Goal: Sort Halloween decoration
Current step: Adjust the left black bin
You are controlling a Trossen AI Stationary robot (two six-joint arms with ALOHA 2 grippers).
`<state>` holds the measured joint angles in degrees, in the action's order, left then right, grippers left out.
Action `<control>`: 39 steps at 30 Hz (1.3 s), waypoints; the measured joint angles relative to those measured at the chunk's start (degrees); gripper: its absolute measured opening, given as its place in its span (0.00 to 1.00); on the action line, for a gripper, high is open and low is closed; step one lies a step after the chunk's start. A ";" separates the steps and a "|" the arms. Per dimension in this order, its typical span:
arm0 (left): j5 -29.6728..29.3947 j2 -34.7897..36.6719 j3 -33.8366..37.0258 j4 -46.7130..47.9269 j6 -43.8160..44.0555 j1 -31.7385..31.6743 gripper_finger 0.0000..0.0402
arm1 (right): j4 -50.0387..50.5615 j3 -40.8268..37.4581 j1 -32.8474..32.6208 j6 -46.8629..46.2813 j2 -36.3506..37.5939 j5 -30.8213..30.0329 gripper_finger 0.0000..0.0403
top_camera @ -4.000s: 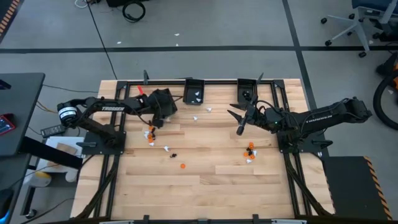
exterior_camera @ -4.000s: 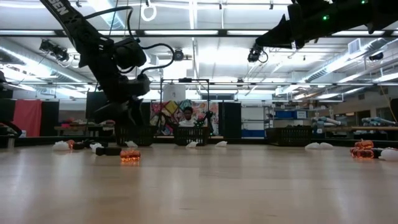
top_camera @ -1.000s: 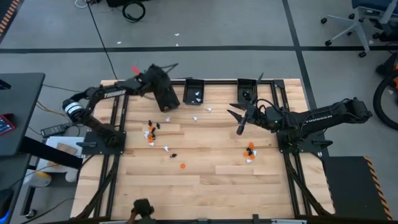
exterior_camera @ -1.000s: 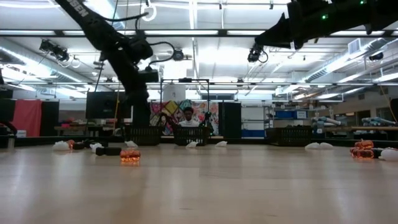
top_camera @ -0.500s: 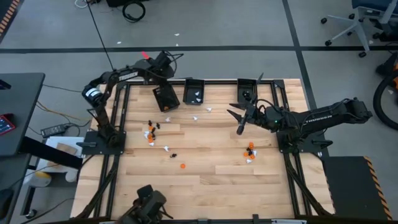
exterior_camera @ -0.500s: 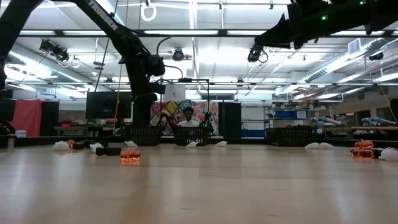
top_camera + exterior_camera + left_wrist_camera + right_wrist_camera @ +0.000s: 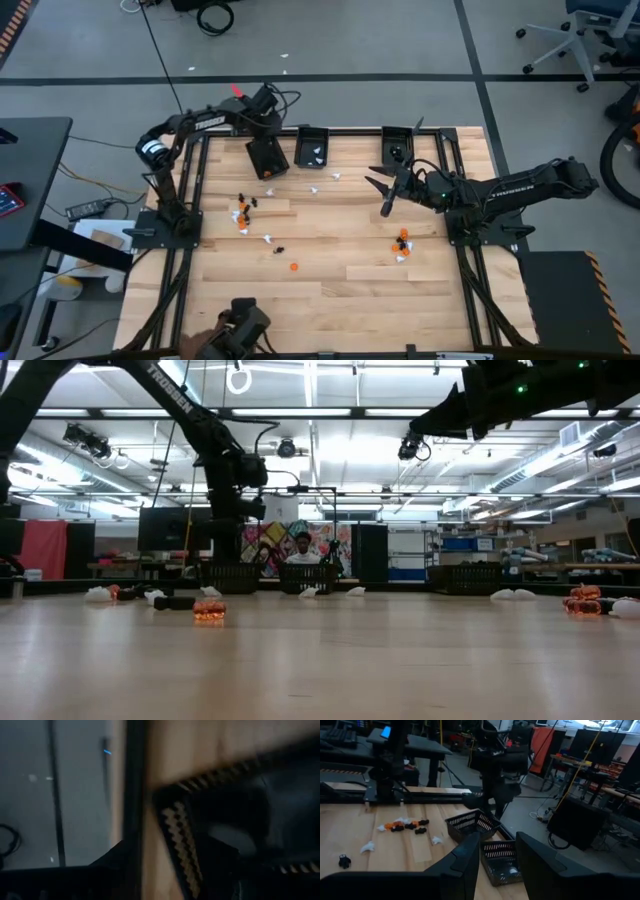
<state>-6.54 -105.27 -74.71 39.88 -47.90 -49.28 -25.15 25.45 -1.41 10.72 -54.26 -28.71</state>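
High view: left hand (image 7: 266,128) over tilted bin (image 7: 266,157), spread; right hand (image 7: 378,192) hovering, fingers parted.

Looking like a robotics lab or workshop: a wooden table (image 7: 330,290) sitting on a bare grey concrete floor (image 7: 380,40) marked with dark tape lines, framed by black metal rails (image 7: 190,190), with cables (image 7: 160,60) trailing and a wheeled office chair (image 7: 575,35) standing off to the side. Stretching out behind in the low view, a wide open hall with rows of ceiling strip lights (image 7: 320,412), benches, dark screens (image 7: 160,528), and a person (image 7: 303,546) sitting far back.
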 joint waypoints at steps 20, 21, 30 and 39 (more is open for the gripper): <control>-7.39 -5.41 0.13 -4.77 -21.42 2.29 0.43 | 0.44 0.00 0.07 0.00 0.00 0.31 0.33; -7.39 -5.41 0.13 -5.53 -22.57 2.28 0.43 | 0.45 0.00 0.07 -0.01 -0.01 0.31 0.33; -7.55 -5.41 0.13 -8.57 -32.46 2.27 0.43 | 0.71 0.00 0.07 -0.02 0.00 0.33 0.33; -8.11 -5.38 0.13 -8.90 -32.24 2.27 0.43 | 0.79 0.00 0.07 -0.04 0.00 0.33 0.33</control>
<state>-14.65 -110.65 -74.59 30.98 -80.14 -47.00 -24.36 25.45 -1.34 10.68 -54.26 -28.38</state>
